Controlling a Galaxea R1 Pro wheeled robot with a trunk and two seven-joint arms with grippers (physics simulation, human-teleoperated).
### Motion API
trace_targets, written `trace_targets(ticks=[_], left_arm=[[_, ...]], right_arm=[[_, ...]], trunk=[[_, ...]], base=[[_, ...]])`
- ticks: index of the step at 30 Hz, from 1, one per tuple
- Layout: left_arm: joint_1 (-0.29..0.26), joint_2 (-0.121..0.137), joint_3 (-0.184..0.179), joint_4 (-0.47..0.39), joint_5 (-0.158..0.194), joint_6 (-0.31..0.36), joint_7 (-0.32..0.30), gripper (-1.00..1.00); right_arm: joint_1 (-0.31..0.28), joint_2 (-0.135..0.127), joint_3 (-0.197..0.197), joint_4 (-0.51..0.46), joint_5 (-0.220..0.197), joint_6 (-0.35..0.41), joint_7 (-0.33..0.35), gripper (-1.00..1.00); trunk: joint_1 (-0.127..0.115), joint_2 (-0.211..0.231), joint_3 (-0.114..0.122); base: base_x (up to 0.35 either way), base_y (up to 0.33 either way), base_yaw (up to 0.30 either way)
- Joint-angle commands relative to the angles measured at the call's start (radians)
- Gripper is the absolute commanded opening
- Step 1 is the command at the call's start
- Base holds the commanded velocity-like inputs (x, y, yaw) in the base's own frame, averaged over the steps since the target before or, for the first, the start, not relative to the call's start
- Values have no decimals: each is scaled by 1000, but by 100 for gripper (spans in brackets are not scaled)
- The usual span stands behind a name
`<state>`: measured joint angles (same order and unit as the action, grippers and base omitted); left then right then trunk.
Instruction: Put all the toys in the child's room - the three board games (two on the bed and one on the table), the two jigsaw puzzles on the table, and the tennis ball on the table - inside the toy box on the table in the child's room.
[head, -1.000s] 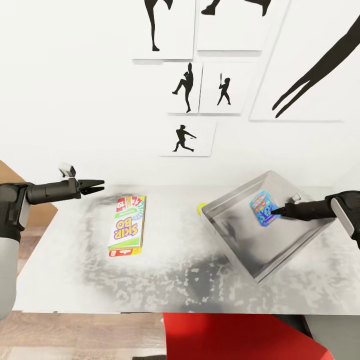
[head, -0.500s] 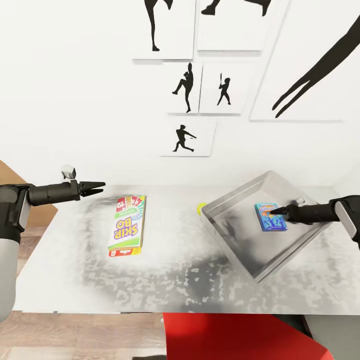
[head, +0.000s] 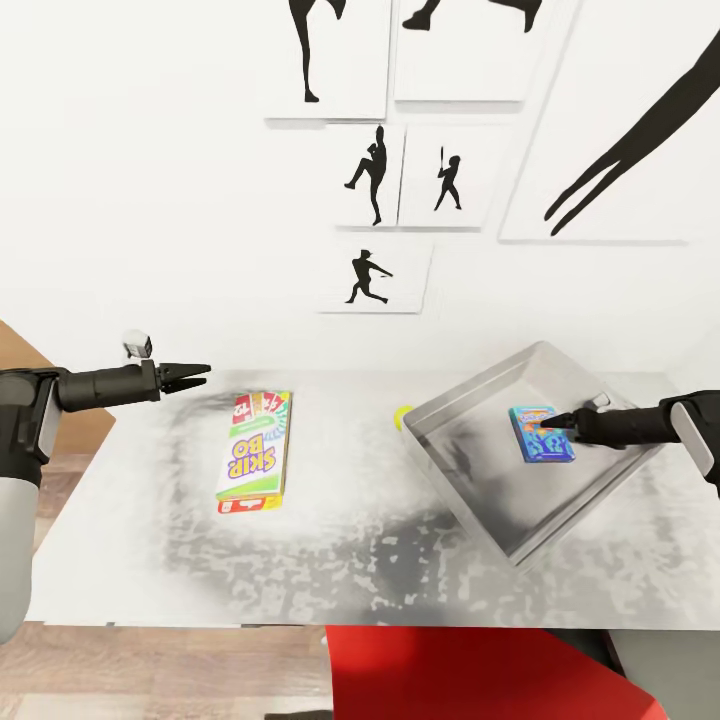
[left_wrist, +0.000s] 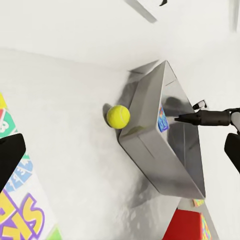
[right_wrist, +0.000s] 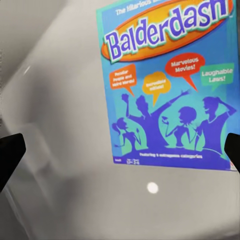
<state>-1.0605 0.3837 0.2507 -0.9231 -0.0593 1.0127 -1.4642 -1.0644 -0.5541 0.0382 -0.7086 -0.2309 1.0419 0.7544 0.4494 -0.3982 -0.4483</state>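
Over the toy box (head: 520, 455), at about 3 o'clock in the head view, the right hand (head: 548, 423) points its tips at the blue game (head: 541, 433) without gripping it. Its fingers stand wide apart in the right wrist view, dark tips at either edge with the "Balderdash" cover (right_wrist: 170, 85) lying flat on the grey box floor between them. The game rests inside the toy box, toward its far right wall.

At 9 o'clock the left hand (head: 196, 375) hovers above the table (head: 330, 560), holding nothing, its thin fingers parted a little. Just to its right lies the Skip-Bo game (head: 255, 450), flat on the table with its long side running away from the robot.

Between that game and the toy box sits the tennis ball (head: 402, 416), against the box's outer left corner; the left wrist view shows the ball (left_wrist: 118, 116) touching or nearly touching the box wall (left_wrist: 150, 130).

On the white wall behind, at 12 o'clock, hang black ball-player pictures (head: 375, 275). A red shape (head: 480, 675) shows at 6 o'clock below the table edge.
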Motion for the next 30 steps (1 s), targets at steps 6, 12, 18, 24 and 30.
trace_targets(ticks=[6, 12, 18, 24, 30], left_arm=[[-1, 0, 1, 0, -6, 10, -7, 100], [-1, 0, 1, 0, -6, 10, -7, 100], [-1, 0, 2, 0, -5, 10, -7, 100], [-1, 0, 2, 0, -5, 10, -7, 100], [-1, 0, 2, 0, -5, 10, -7, 100]], right_arm=[[-2, -1, 3, -1, -6, 5, 2, 100], [-2, -1, 3, -2, -6, 5, 4, 100], [-2, -1, 3, -2, -6, 5, 5, 100], [-2, -1, 4, -3, -7, 5, 5, 100], [-2, -1, 3, -9, -7, 5, 6, 100]], trunk=[[1, -2, -2], [1, -2, -2], [1, -2, -2], [1, -2, -1], [1, -2, 6]], base=[[0, 0, 0], [0, 0, 0], [0, 0, 0], [0, 0, 0], [0, 0, 0]])
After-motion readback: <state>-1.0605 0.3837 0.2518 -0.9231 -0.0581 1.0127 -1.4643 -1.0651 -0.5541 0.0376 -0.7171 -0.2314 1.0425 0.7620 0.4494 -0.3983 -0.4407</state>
